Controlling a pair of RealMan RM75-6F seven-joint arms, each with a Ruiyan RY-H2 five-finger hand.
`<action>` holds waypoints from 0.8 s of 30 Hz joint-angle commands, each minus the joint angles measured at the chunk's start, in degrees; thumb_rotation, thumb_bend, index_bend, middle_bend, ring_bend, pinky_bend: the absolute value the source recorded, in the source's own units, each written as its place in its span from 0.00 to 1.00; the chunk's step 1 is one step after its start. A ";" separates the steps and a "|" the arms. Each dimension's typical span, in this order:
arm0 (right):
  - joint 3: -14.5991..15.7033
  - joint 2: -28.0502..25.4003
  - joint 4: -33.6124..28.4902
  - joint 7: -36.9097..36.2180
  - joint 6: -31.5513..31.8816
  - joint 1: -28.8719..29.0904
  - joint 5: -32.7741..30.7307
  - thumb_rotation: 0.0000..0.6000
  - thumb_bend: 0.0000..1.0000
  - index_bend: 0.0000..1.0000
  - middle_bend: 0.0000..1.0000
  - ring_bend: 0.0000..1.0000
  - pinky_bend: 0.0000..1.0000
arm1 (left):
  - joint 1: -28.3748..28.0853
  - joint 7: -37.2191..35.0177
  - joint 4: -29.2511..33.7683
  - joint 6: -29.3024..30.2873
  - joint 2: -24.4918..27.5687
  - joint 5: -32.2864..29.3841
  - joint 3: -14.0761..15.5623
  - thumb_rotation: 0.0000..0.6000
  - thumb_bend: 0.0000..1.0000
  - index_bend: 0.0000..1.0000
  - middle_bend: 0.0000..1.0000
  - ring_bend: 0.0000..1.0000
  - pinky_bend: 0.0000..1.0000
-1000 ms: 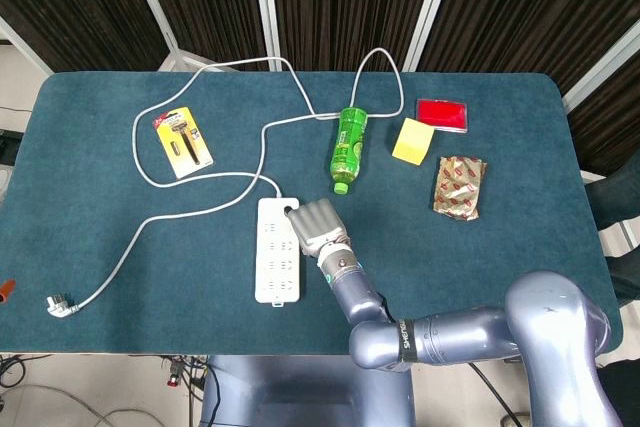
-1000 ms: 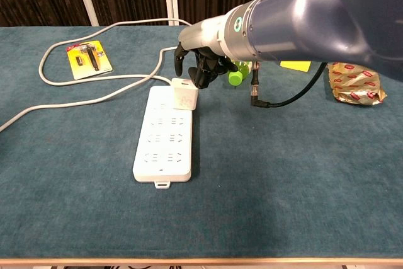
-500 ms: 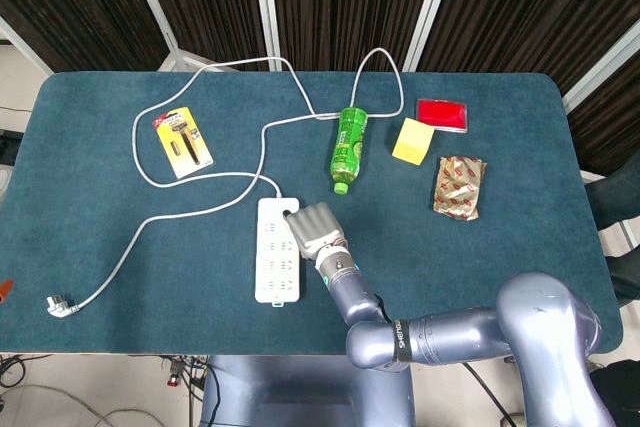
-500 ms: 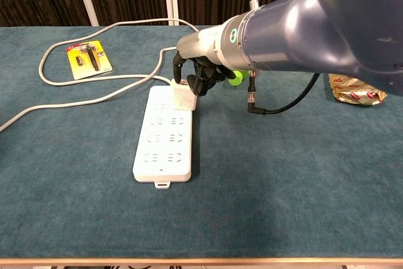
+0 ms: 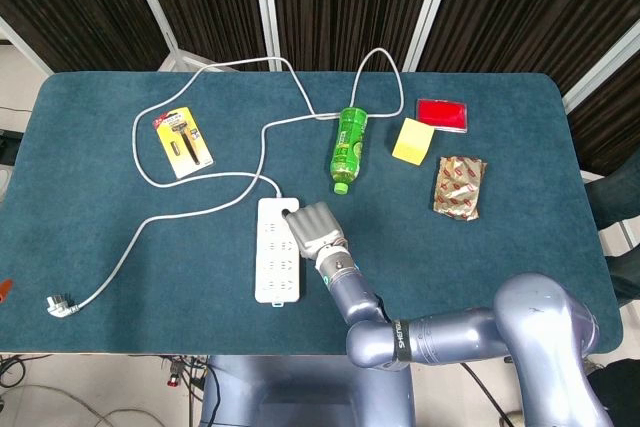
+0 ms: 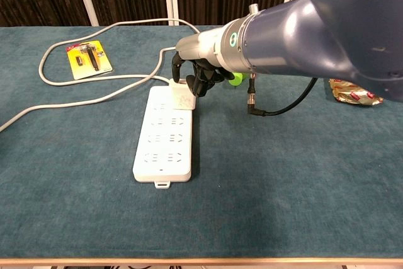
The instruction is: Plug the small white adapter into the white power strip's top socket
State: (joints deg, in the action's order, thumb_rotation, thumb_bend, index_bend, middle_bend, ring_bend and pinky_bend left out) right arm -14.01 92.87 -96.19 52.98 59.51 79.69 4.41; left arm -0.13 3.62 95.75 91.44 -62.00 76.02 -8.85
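Observation:
The white power strip [image 5: 275, 272] [image 6: 165, 149] lies flat at the table's front centre, with its cable leaving the far end. My right hand [image 5: 315, 227] [image 6: 196, 75] is down on the strip's far right corner. Its fingers are curled around the small white adapter [image 6: 184, 100], which sits tilted at the top socket. The head view hides the adapter under the hand, and I cannot tell how deep it is seated. My left hand appears in neither view.
A green bottle [image 5: 348, 147] lies just behind the hand. A yellow block [image 5: 413, 140], a red case [image 5: 442, 114] and a snack packet [image 5: 460, 187] are at the right. A carded tool pack [image 5: 182, 144] lies left, and the white cable [image 5: 200, 212] loops to a plug [image 5: 60, 304].
My right hand has barely moved on the adapter, keeping its fingers closed around it. The adapter now stands lower against the top socket.

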 commanded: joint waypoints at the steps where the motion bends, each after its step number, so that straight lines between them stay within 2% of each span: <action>1: 0.06 0.26 0.04 0.02 -0.05 0.05 0.07 1.00 0.85 0.24 0.90 0.84 0.80 | 0.02 0.01 0.00 0.03 0.00 0.06 0.03 1.00 0.10 0.20 0.00 0.00 0.00; 12: 0.18 1.14 0.78 0.18 0.16 0.24 0.00 1.00 0.85 0.26 0.90 0.84 0.80 | 0.00 -0.14 -0.05 -0.05 0.07 -0.09 -0.06 1.00 0.10 0.20 0.00 0.00 0.00; 24: 0.71 1.09 1.07 0.79 -0.43 0.10 -0.66 1.00 0.85 0.35 0.90 0.85 0.80 | 0.04 0.28 -0.10 0.29 -0.16 0.07 -0.07 1.00 0.10 0.20 0.00 0.00 0.00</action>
State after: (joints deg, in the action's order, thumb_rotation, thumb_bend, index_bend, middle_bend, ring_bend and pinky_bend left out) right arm -13.31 93.97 -95.11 53.77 59.08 79.79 3.74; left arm -0.09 3.90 95.65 91.73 -62.17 76.08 -8.92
